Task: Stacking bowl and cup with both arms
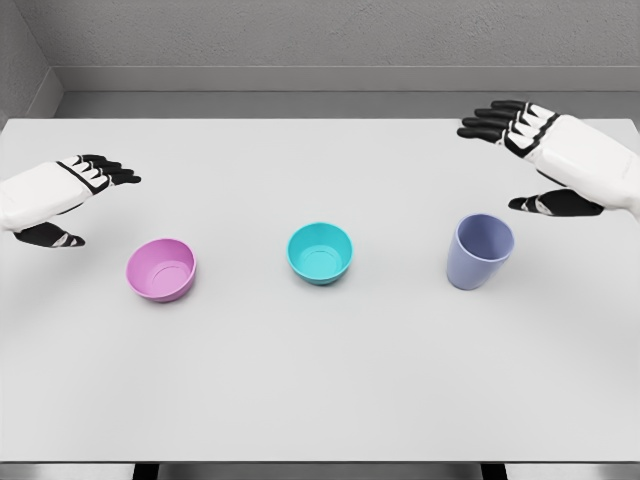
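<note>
We take the teal bowl [320, 253] as our landmark, sitting mid-table. The pink bowl [161, 269] stands to its left, the lavender cup [479, 251] to its right, all 3 upright, mouths up, well apart. Our right hand [540, 150] hovers beyond the cup, fingers spread and thumb apart, holding nothing; the cup lies just below and inward of that thumb, its long axis vertical. Our left hand [65, 195] hovers left of the pink bowl, fingers likewise spread and empty. The white table [320, 400] is flat; grey walls [300, 35] stand behind.
</note>
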`<state>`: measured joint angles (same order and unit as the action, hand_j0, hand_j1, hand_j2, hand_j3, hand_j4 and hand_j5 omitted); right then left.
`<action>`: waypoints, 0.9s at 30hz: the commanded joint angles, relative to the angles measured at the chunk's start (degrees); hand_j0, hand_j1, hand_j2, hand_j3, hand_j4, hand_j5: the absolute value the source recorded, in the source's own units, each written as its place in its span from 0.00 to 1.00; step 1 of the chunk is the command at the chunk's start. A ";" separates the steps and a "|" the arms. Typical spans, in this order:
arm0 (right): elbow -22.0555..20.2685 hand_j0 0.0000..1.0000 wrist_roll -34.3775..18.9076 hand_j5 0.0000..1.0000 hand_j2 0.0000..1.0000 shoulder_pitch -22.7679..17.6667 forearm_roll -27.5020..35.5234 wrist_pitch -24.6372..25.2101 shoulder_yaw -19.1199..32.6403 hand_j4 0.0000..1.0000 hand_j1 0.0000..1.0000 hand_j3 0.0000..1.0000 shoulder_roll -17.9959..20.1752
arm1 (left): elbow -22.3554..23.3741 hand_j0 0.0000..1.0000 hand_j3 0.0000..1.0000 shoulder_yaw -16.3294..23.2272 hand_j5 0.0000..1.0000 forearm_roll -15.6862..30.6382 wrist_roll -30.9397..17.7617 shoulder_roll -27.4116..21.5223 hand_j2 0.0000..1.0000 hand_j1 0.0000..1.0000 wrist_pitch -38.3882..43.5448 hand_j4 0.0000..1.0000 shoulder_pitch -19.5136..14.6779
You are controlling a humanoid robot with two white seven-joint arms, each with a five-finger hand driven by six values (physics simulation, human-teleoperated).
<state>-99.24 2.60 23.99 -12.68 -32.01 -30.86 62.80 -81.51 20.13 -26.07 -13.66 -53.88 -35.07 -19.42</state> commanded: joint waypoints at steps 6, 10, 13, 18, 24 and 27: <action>0.71 1.00 -0.31 1.00 1.00 0.26 0.28 -0.78 0.80 1.00 1.00 1.00 0.22 | -1.98 1.00 1.00 0.17 1.00 -0.03 -6.90 0.18 1.00 1.00 0.07 1.00 0.26; 0.63 1.00 -0.40 1.00 1.00 0.00 0.28 -0.87 3.00 1.00 1.00 1.00 -0.05 | -5.32 1.00 1.00 1.84 1.00 -0.29 -9.10 0.44 1.00 1.00 0.07 1.00 0.62; 0.45 1.00 -0.40 1.00 1.00 -0.09 0.28 -0.51 4.93 1.00 1.00 1.00 -0.31 | -6.82 1.00 1.00 3.25 1.00 -3.11 -9.19 1.76 1.00 1.00 0.07 1.00 0.44; 0.45 1.00 -0.40 1.00 1.00 0.00 0.28 -0.51 5.02 1.00 1.00 1.00 -0.31 | -7.17 1.00 1.00 3.25 1.00 -4.34 -9.01 2.82 1.00 1.00 0.07 1.00 0.18; 0.36 1.00 -0.40 1.00 1.00 -0.09 0.28 -0.43 5.02 1.00 1.00 1.00 -0.40 | -7.35 1.00 1.00 3.78 1.00 -6.36 -9.19 2.82 1.00 1.00 0.07 1.00 0.26; 0.45 1.00 -0.40 1.00 1.00 0.00 0.28 -0.43 5.19 1.00 1.00 1.00 -0.40 | -7.35 1.00 1.00 4.39 1.00 -6.36 -9.19 2.90 1.00 1.00 0.07 1.00 0.00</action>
<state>-98.84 2.16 23.91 -12.75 -32.44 -25.76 62.33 -88.83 24.28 -32.51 -22.84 -50.96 -35.10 -19.42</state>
